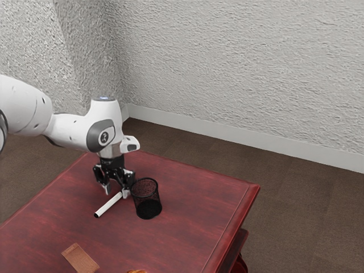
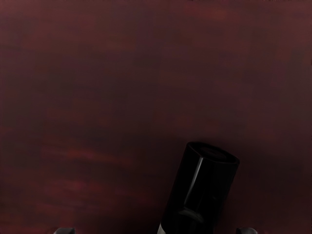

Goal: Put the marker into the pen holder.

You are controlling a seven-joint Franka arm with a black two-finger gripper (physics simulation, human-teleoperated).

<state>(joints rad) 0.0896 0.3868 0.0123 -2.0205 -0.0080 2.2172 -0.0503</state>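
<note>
Over the table, my gripper (image 1: 116, 193) points down with its two fingers spread apart. The marker (image 1: 108, 205), white with a small black end, lies slanted on the red table, its far part reaching under the gripper and partly hidden by a finger. Close beside that finger, toward the exterior view's right, the black mesh pen holder (image 1: 147, 200) stands upright. In the wrist view, the marker's black end (image 2: 199, 190) lies between the widely spaced fingertips of my gripper (image 2: 155, 231), touching neither.
A flat brown rectangular piece (image 1: 81, 259) lies on the red table (image 1: 187, 227) near the exterior view's lower edge. Beside it, an orange-brown item (image 1: 137, 271) is cut off by that edge. The table's edge runs along the exterior view's right.
</note>
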